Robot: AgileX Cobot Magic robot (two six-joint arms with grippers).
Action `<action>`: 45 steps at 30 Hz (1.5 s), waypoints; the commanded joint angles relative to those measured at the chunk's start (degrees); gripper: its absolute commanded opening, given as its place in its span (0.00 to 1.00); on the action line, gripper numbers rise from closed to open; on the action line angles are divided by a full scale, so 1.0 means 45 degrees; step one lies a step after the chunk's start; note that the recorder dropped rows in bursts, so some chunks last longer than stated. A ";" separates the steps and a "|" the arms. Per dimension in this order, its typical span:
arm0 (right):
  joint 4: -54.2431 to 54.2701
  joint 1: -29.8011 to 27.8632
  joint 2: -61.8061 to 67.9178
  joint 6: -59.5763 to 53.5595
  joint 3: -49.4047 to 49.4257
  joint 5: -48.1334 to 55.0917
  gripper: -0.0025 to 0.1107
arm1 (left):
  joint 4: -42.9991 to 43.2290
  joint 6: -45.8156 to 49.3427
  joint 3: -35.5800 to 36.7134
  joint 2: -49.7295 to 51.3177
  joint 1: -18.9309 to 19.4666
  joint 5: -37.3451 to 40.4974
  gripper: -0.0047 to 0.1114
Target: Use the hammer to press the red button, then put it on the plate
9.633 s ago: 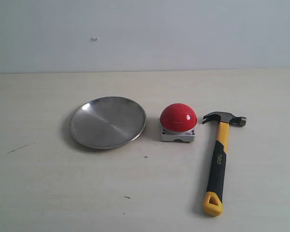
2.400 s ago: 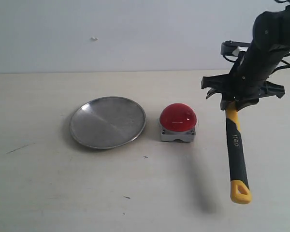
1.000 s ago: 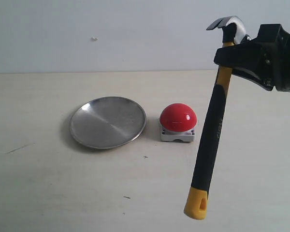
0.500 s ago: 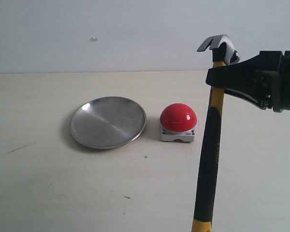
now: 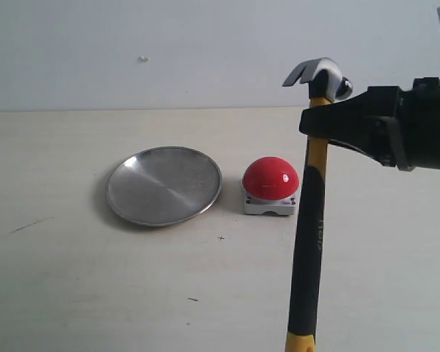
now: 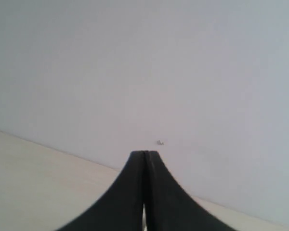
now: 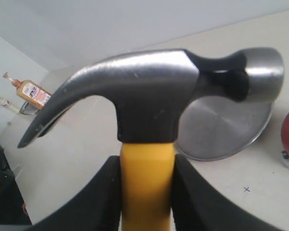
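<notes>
Right, exterior view: your right gripper [image 5: 324, 121] is clamped on the hammer [image 5: 308, 220] at its yellow neck, dark head up, handle hanging just right of the red button [image 5: 270, 178]. The plate [image 5: 163, 185] lies left of that on the tabletop [image 5: 95, 279]. Left wrist: left gripper [image 6: 144, 161] pressed together. Right wrist: orange bottle [image 7: 32, 94] in the background.

The raised right gripper [image 5: 313, 121] clamps the hammer [image 5: 308, 220] just below its head; the left gripper [image 6: 144, 161] has jaws pressed together.
</notes>
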 commanded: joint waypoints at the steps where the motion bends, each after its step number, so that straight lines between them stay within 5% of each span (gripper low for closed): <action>1: 0.0619 0.1004 -0.0183 0.0007 -0.0827 -0.0736 0.02 | 0.0034 -0.0231 -0.0007 -0.0067 0.0015 -0.0283 0.04; 8: 0.0619 0.2254 0.0582 0.0033 -0.1668 -0.1016 0.02 | 0.0034 -0.2197 -0.0007 -0.0067 0.0015 -0.0503 0.04; 21: 0.0619 0.3713 0.2698 -0.0492 -0.3229 -0.1679 0.02 | 0.0084 -0.2483 -0.0007 -0.0067 0.0015 -0.0215 0.04; 23: 0.0619 0.3785 0.2721 -0.0492 -0.3661 -0.1781 0.02 | 0.1148 -0.3635 -0.0007 -0.0067 -0.0224 -0.0107 0.04; 27: 0.0619 0.3785 0.2721 -0.0492 -0.3928 -0.1883 0.02 | 0.9473 -1.0824 -0.0007 0.0931 -0.2098 -0.1702 0.04; 32: 0.0619 0.3785 0.2867 0.0384 -0.3928 -0.2966 0.02 | 1.0860 -1.1255 -0.0007 0.3914 -0.2394 -0.3434 0.05; 35: 0.0619 0.3785 0.3037 0.1048 -0.4093 -0.4004 0.02 | 1.0793 -1.0612 -0.0007 0.5794 -0.2394 -0.5037 0.12; 40: 0.0619 0.5025 0.3256 0.1094 -0.4838 -0.5812 0.02 | 1.0741 -0.9855 -0.0951 0.9338 -0.2394 -0.7412 0.41; 45: 0.0619 0.6298 0.3779 0.1434 -0.5488 -0.8053 0.02 | 1.0816 -0.9048 -0.2271 1.2854 -0.2394 -0.8431 0.49</action>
